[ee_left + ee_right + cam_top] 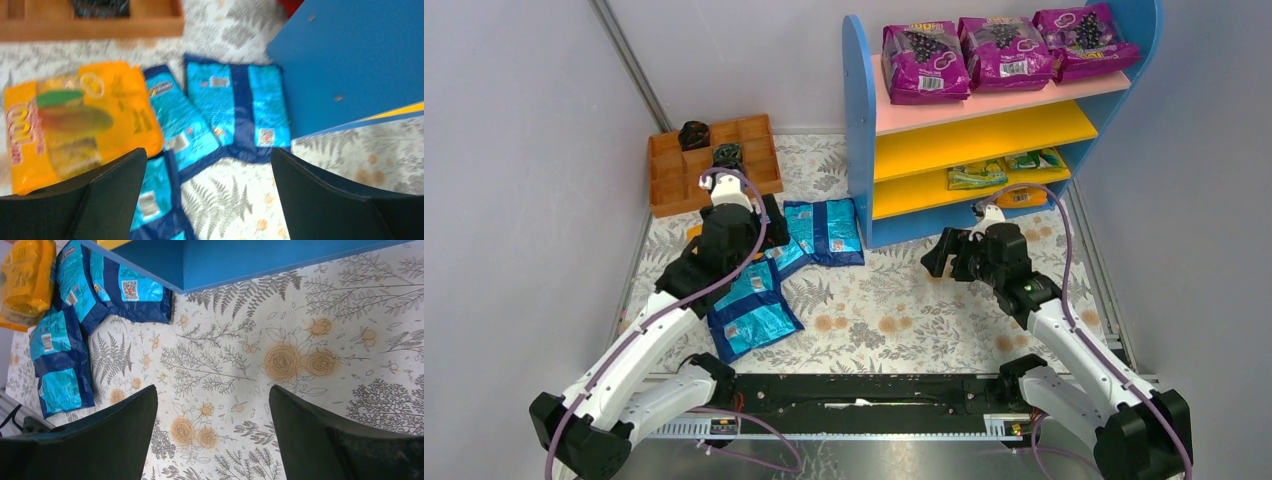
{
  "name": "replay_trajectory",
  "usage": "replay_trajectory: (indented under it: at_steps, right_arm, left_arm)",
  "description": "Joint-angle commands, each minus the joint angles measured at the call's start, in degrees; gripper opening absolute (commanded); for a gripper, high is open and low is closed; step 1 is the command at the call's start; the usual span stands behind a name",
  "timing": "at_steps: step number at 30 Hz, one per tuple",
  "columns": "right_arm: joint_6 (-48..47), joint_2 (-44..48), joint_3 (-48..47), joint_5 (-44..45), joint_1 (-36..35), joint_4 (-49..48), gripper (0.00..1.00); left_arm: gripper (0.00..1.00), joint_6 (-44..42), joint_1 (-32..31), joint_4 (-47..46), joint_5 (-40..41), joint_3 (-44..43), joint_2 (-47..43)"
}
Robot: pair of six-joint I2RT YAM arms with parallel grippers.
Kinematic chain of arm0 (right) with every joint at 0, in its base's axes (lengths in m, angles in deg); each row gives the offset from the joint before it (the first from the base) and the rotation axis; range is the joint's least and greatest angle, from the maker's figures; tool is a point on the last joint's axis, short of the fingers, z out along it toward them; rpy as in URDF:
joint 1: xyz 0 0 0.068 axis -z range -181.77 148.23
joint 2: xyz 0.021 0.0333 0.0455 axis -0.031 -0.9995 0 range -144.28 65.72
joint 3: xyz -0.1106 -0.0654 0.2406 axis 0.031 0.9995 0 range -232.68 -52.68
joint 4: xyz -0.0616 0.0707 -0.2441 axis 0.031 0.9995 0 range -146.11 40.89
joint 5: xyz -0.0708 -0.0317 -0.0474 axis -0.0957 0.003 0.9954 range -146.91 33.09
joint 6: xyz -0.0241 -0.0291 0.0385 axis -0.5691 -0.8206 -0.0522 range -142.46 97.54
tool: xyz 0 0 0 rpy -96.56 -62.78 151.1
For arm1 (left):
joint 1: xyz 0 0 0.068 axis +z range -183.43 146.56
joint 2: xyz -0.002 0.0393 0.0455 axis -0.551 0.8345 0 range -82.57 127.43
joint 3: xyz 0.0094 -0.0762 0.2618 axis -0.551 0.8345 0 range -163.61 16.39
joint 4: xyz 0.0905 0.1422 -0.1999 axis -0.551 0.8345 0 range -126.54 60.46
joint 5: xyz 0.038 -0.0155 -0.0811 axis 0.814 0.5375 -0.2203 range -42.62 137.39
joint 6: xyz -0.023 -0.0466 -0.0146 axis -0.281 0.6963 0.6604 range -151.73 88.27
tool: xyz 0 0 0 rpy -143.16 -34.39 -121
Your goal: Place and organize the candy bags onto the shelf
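Observation:
The shelf (862,120) stands at the back right, with two green-yellow candy bags (977,176) on a lower yellow board and an orange one (1022,197) below. Three blue candy bags (824,230) lie on the floral mat left of the shelf. An orange bag (75,120) lies beside them, mostly hidden under my left arm in the top view. My left gripper (209,152) is open and empty, above the blue bags (235,105). My right gripper (213,387) is open and empty over bare mat in front of the shelf (250,257).
Three purple grape-print bags (1004,45) sit on the pink top board. An orange compartmented tray (714,170) holding dark items stands at the back left. Grey walls close in both sides. A black rail (864,395) runs along the near edge.

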Motion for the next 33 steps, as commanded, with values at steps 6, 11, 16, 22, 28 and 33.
replay_trajectory:
  at_steps: [6, 11, 16, 22, 28, 33]
  right_arm:
    - [-2.6, -2.9, 1.4, -7.2, 0.0, -4.0, 0.89]
    - [-2.2, -1.7, 2.5, -7.8, 0.0, -4.1, 0.89]
    - [-1.7, 0.2, 3.9, -7.8, 0.0, -3.8, 0.89]
    - [-1.6, 1.2, 4.2, -7.9, 0.0, -2.6, 0.89]
    - [-1.1, 0.2, 3.4, -8.8, 0.0, -2.6, 0.89]
    - [0.2, -1.8, 3.2, -10.9, 0.0, -4.5, 0.89]
  left_arm:
    - [0.97, 2.9, 5.3, 17.9, 3.6, -6.8, 9.9]
    - [0.69, -4.5, 5.4, 18.9, 6.2, -12.0, 22.6]
    - [0.7, -9.3, 5.4, 18.6, 8.4, -16.5, 32.6]
    - [0.61, -12.3, 5.3, 15.9, 10.2, -15.5, 38.9]
    - [0.6, -13.3, 4.5, 14.6, 15.4, -13.1, 40.2]
    - [0.69, -13.5, 1.4, 14.2, 20.8, -12.4, 40.6]
